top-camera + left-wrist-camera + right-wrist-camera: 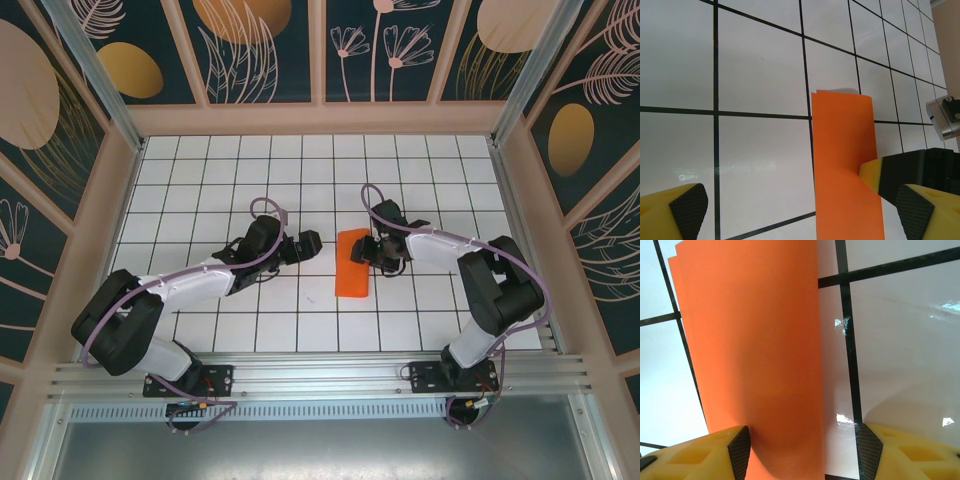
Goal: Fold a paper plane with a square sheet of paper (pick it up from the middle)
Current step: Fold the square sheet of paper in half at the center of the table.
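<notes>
White tabletop (200,330), ruled into tiles by black lines, carries the square sheet of paper (353,264), bright orange and creased into a narrow strip. The strip lies flat between the two claws: just beyond the spread fingertips of the left gripper (312,243) and reaching under the right gripper (372,250), whose fingers stand apart astride its edge. In the left wrist view the paper (845,165) runs ahead of the claw, closer to the finger on the picture's right. In the right wrist view the paper (755,355) meets the left-hand pad, glossy tile (900,365) separating it from the other.
</notes>
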`<control>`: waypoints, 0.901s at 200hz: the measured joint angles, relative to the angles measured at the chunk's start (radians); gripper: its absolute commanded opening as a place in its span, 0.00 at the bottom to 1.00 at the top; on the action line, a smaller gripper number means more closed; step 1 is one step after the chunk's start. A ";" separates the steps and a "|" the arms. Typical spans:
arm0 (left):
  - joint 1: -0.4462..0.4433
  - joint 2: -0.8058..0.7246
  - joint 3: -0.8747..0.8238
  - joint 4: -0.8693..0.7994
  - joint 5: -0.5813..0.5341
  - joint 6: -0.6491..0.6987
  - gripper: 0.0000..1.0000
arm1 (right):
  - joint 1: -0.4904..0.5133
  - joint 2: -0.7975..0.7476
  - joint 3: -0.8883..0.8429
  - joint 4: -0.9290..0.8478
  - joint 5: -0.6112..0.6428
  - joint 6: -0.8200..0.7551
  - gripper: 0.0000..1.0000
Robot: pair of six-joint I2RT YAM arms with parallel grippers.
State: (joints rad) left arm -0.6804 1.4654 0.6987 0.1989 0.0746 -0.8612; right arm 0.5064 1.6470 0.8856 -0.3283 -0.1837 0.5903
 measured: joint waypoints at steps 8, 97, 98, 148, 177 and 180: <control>0.000 0.001 0.000 0.000 0.000 0.000 0.99 | 0.000 0.000 0.002 0.001 0.000 0.000 0.61; 0.000 0.007 0.000 0.007 0.016 0.000 0.98 | -0.003 0.018 0.018 -0.006 -0.026 -0.089 0.60; 0.000 0.008 0.000 0.007 0.016 0.000 0.98 | -0.003 0.018 0.018 -0.006 -0.026 -0.089 0.60; 0.000 0.015 0.001 0.007 0.023 0.000 0.98 | -0.016 0.018 0.029 -0.021 -0.027 -0.135 0.59; 0.000 0.015 0.001 0.007 0.023 0.000 0.97 | -0.019 0.018 0.030 -0.026 -0.034 -0.157 0.59; 0.000 0.015 0.001 0.007 0.023 0.000 0.97 | -0.019 0.018 0.030 -0.027 -0.035 -0.160 0.59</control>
State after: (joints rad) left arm -0.6804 1.4807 0.6998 0.2062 0.0978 -0.8612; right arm 0.4873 1.6653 0.9157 -0.3557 -0.2188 0.4305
